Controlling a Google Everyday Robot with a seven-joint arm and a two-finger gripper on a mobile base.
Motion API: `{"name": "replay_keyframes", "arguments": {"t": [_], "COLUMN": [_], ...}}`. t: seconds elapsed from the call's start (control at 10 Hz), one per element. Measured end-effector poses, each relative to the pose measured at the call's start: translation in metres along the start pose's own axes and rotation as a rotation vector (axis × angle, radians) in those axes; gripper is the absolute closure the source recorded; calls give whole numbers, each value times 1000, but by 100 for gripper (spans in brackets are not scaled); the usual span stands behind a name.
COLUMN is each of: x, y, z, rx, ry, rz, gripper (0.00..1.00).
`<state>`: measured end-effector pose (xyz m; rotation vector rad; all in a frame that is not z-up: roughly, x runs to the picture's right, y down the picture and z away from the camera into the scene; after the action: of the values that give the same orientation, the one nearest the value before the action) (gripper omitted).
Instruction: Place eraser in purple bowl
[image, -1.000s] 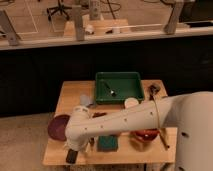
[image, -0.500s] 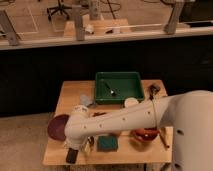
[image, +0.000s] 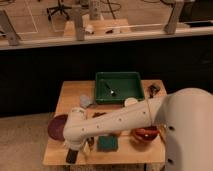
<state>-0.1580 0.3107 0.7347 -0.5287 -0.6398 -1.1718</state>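
The eraser (image: 72, 156), a flat black block, lies at the table's front left edge. My gripper (image: 76, 149) points down right over it, at the end of the white arm (image: 120, 120) that reaches in from the right. I cannot tell whether it touches the eraser. The purple bowl (image: 56, 127), round and dark maroon, sits on the table's left side, just left of the wrist and behind the eraser. It looks empty, and the arm hides its right rim.
A teal-green sponge (image: 107, 144) lies right of the gripper. An orange-red bowl (image: 145, 134) sits at the front right under the arm. A green tray (image: 118, 88) holding a utensil stands at the back. A small grey object (image: 86, 101) lies left of the tray. The table's front edge (image: 100, 161) is close.
The wrist and gripper have shifted slightly left and down over the eraser. The bowls, sponge and tray have not moved.
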Motion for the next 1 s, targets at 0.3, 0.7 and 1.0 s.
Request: {"name": "replay_keyframes", "arguments": {"t": [0.3, 0.7, 1.0], "x": [0, 1, 1], "y": [-2, 1, 1], "z": [9, 7, 7], "rx": [-1, -7, -8], "ry": [2, 3, 3], "rz": [2, 2, 2], "gripper": [20, 20, 20]}}
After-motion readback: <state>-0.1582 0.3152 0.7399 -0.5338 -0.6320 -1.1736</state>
